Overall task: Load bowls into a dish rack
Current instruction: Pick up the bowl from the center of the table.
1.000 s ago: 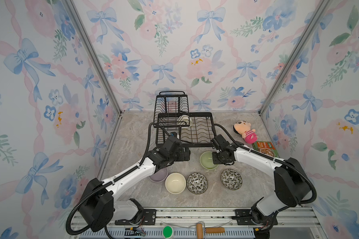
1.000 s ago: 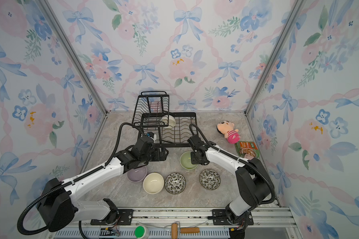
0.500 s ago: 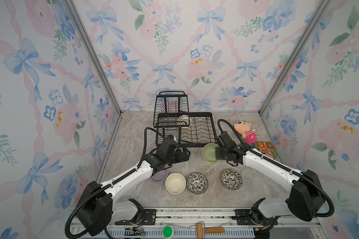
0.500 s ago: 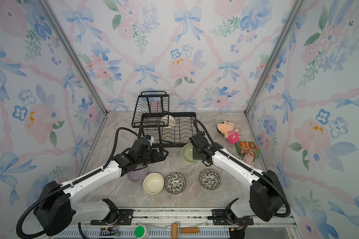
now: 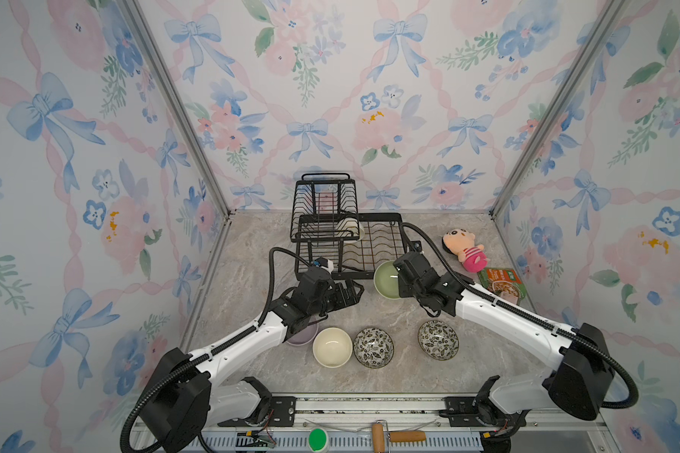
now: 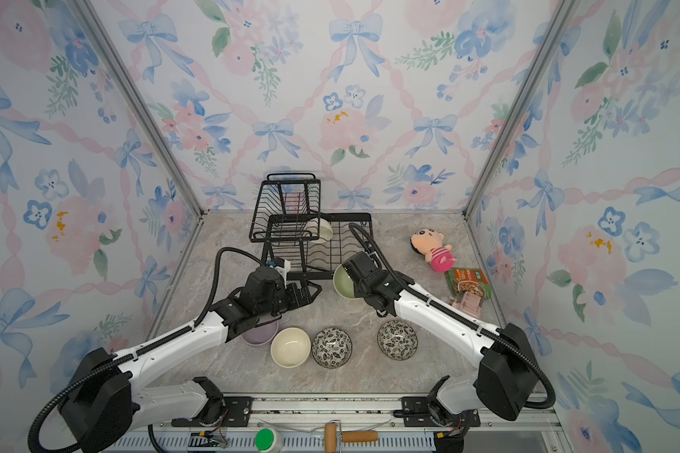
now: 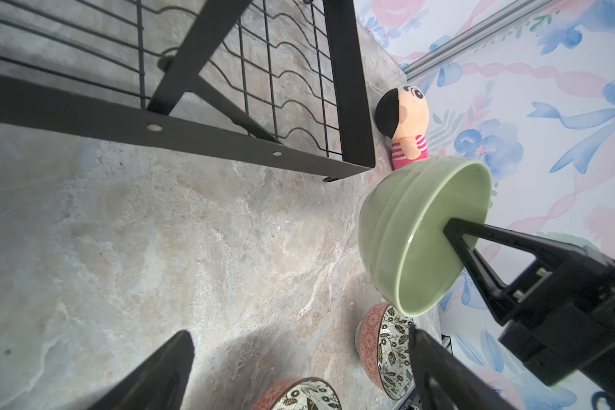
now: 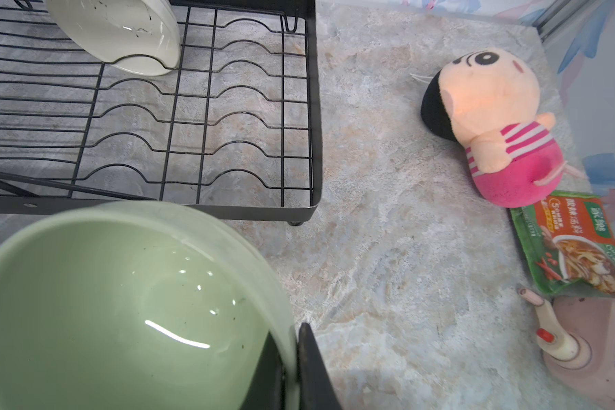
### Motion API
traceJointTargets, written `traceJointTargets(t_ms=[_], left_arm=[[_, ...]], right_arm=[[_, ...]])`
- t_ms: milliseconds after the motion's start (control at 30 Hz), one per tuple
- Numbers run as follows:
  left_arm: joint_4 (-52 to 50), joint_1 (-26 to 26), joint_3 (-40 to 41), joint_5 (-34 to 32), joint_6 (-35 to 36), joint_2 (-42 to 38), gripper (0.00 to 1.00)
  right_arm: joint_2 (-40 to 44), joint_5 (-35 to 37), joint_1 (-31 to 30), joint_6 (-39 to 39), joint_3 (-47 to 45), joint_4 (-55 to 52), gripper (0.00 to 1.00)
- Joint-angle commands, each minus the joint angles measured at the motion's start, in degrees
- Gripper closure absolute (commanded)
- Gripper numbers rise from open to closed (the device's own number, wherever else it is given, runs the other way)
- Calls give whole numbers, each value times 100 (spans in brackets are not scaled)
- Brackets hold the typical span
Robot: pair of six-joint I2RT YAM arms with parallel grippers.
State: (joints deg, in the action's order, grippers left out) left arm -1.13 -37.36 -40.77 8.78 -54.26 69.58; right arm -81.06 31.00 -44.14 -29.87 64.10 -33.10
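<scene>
The pale green bowl [image 5: 385, 279] hangs tipped on its side above the worktop [image 5: 252, 255], just at the near right corner of the dish rack [image 5: 385, 215]; the right end effector [image 8: 290, 351] is clamped on its rim, one finger inside and one outside. The left end effector [image 5: 349, 293] stands wide open with nothing in it, near the rack's near edge and left of the green bowl. One cream bowl [image 8: 121, 39] already leans on edge in a far slot of the base tray, beside the raised basket. On the near worktop a second cream bowl [image 5: 331, 347] and two leaf-patterned bowls [image 5: 373, 348] [image 5: 437, 340] sit upright in a row; the lavender bowl [image 5: 305, 337] lies left of them, partly under the left arm. A plush doll [image 5: 464, 247] and a soup packet [image 5: 501, 280] lie right of the rack.
</scene>
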Motion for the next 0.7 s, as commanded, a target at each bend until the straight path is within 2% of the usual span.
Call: traceJointTargets(t_ms=[0, 467, 667], left_arm=[[162, -23, 25, 127, -52, 4, 3], [219, -121, -80, 210, 105, 186, 7], [160, -218, -321, 230, 136, 446, 14]], right_arm=[[-38, 379, -121, -167, 290, 294, 100], [-501, 694, -618, -470, 707, -28, 100], [-631, 749, -810, -518, 918, -65, 100]])
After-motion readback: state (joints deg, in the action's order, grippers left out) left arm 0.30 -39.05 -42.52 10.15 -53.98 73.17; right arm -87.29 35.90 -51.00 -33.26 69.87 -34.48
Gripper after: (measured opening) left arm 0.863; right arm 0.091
